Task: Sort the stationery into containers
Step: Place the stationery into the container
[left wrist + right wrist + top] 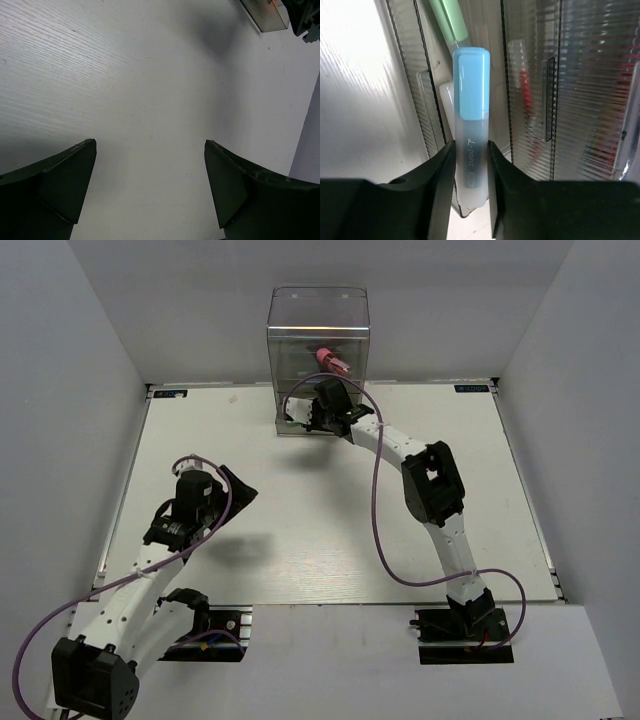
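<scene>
my right gripper (470, 150) pinched the light blue marker (471, 90) right at the front of the clear drawer box (318, 315). its long side pointed cap first into the box, with a light green pen (451, 20) just past the cap. my left gripper (150, 145) hung wide open, holding nothing, well away from the box.

White arms (395, 445), black joints (432, 485), purple cables (377, 502)
</scene>
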